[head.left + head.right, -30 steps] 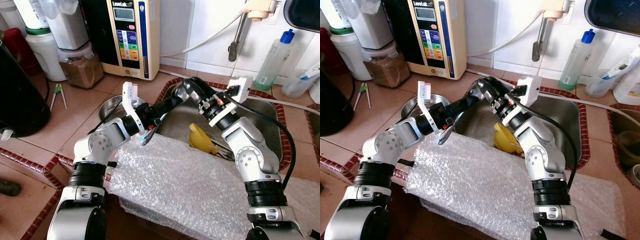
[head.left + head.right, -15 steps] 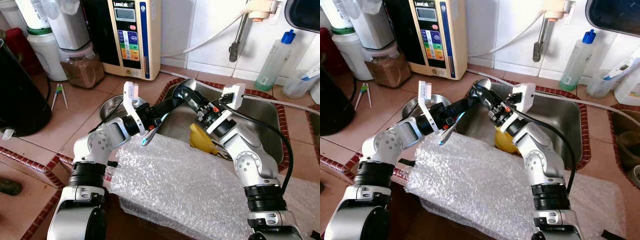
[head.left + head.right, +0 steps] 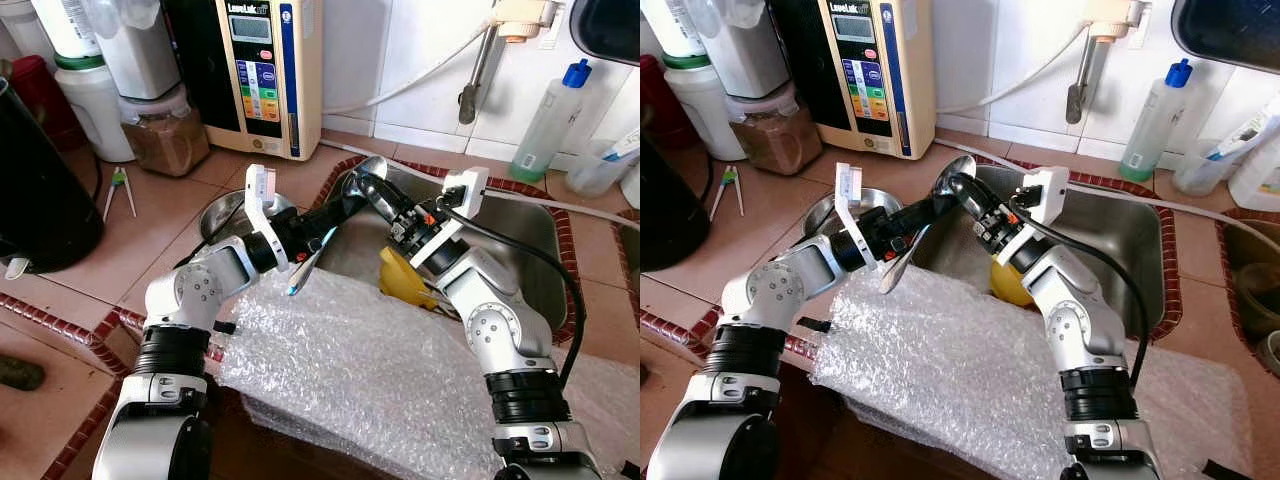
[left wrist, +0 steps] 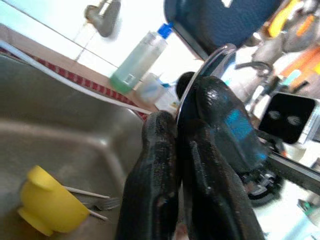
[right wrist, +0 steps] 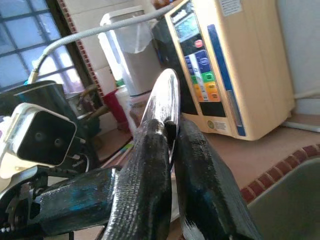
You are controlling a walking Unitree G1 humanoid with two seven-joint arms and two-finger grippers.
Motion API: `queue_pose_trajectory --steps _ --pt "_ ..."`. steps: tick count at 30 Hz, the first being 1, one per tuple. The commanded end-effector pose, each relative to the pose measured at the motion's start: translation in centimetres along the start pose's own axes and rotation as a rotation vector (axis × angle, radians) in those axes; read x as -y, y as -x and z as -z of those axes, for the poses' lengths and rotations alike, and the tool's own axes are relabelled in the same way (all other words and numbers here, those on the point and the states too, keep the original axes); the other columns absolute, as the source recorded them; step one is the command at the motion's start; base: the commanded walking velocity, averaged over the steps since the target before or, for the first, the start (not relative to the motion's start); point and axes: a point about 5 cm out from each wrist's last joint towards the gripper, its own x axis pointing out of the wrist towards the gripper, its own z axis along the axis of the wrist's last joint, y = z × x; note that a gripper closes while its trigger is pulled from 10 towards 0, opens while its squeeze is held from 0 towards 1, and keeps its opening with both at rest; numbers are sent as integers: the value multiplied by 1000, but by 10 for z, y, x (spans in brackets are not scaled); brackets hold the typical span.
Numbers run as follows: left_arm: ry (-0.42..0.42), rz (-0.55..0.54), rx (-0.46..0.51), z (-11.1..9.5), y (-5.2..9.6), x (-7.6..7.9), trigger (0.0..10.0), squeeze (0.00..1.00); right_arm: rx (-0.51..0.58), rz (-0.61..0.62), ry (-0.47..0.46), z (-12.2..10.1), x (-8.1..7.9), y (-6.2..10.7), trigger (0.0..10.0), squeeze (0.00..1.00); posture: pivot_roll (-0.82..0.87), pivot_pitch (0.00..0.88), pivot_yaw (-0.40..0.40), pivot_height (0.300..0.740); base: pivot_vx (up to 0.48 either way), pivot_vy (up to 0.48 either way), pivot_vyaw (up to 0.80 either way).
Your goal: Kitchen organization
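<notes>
Both arms are meeting above the left side of the stainless sink (image 3: 520,235), each gripping one metal ladle (image 3: 945,185). The left gripper (image 3: 345,205) is reaching in from the counter side with its black fingers (image 4: 160,165) pressed together on the ladle's thin edge, as the left wrist view is showing. The right gripper (image 3: 965,190) is coming from the sink side, its fingers (image 5: 150,165) likewise pinching the shiny rim of the ladle bowl, with the water purifier (image 5: 220,70) standing behind on the counter. The ladle's handle (image 3: 303,272) is slanting down from the left gripper toward the sheet of bubble wrap (image 3: 380,370) lying over the front edge of the sink. A yellow cup (image 3: 400,275) is lying on its side in the basin, with a fork (image 4: 102,202) just beside it. A steel bowl (image 3: 830,210) is sitting on the tiled counter (image 3: 120,260) near the left forearm, and a bottle with a blue cap (image 3: 545,120) is standing behind the sink.
</notes>
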Motion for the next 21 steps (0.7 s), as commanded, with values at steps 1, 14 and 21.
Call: queue_pose_trajectory --steps 1,14,21 --pt "-25 -72 4 -6 1 -6 10000 1000 15 38 51 -7 5 -1 0 0 -64 0 44 740 0 0 0" --pt "-115 -158 -81 5 8 -19 10000 1000 81 281 194 -26 30 -6 0 0 -46 0 40 740 0 0 0" --pt "-224 -220 -170 11 20 -28 10000 1000 50 484 351 -28 53 5 0 0 -41 0 46 740 0 0 0"
